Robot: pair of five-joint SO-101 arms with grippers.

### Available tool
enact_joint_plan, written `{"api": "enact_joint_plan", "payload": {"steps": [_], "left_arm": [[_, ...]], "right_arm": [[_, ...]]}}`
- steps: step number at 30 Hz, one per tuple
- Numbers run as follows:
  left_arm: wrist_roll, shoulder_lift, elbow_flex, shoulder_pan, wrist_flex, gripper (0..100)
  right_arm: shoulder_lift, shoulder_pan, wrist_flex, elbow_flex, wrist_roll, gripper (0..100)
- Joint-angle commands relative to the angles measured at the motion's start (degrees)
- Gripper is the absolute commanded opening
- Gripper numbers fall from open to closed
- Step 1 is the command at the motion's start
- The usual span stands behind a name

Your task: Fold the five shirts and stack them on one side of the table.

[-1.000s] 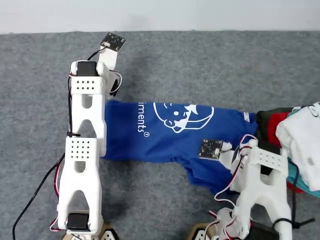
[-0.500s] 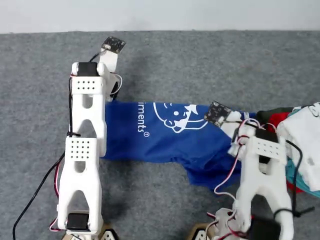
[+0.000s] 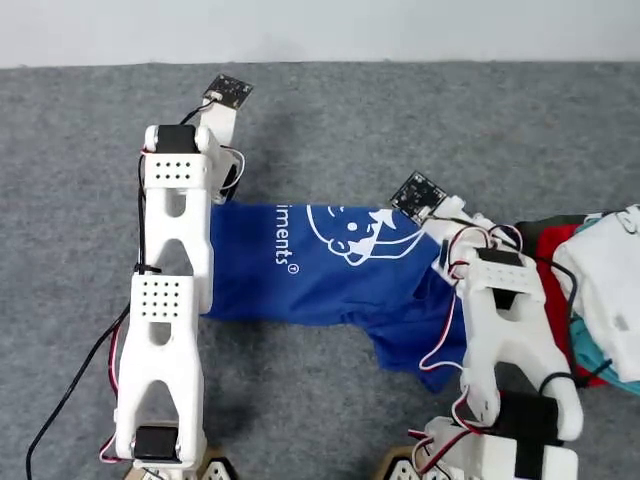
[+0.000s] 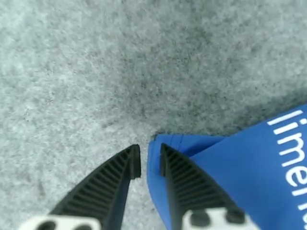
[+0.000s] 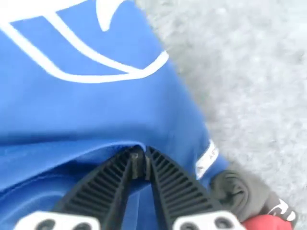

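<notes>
— Shirt (image 3: pixel 310 275): why flat on the counter (image 3: pixel 400 120), beside the pile (image 3: pixel 610 275)?
— We're setting up a fold, we judge. Right jaws are clamped on a pinch of cloth at the pile end. Left jaws, a slit apart, straddle the opposite corner, likely to anchor it.

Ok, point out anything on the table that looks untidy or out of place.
The blue shirt lies spread but not square: one part is bunched and juts out on the robot's side. Beside it on the right, a heap of shirts, white, red and teal, lies rumpled, not folded.
</notes>
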Motion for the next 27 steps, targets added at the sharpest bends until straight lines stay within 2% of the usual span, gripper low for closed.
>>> {"api": "enact_joint_plan", "payload": {"steps": [1, 5, 7, 10, 15, 17, 20, 24, 27], "left_arm": [[-1.05, -0.7, -0.22, 0.62, 1.05, 7], [-1.05, -0.7, -0.22, 0.62, 1.05, 7], [-1.05, -0.7, -0.22, 0.62, 1.05, 7], [-1.05, -0.7, -0.22, 0.62, 1.05, 7], [-1.05, -0.7, -0.22, 0.62, 1.05, 7], [-1.05, -0.7, -0.22, 0.62, 1.05, 7], [-1.05, -0.7, -0.22, 0.62, 1.05, 7], [-1.05, -0.7, -0.22, 0.62, 1.05, 7], [-1.05, -0.7, -0.22, 0.62, 1.05, 7]], "right_arm": [[0.04, -0.57, -2.51, -2.02, -1.05, 1.5], [4.35, -0.22, -6.29, -2.37, -1.05, 2.4], [7.25, -0.48, -7.69, -2.37, -1.23, 7.6], [9.54, -0.31, -9.36, -2.81, -6.77, 18.1], [9.36, 0.4, -8.4, -7.65, -15.21, 18.8], [9.01, 1.19, -1.27, -12.48, -19.96, 18.8], [6.64, 1.8, 16.57, -21.98, -25.58, 18.8], [3.65, 1.36, 39.16, -31.21, -24.0, 18.7], [2.68, 1.27, 46.73, -33.49, -23.56, 18.7]]}}
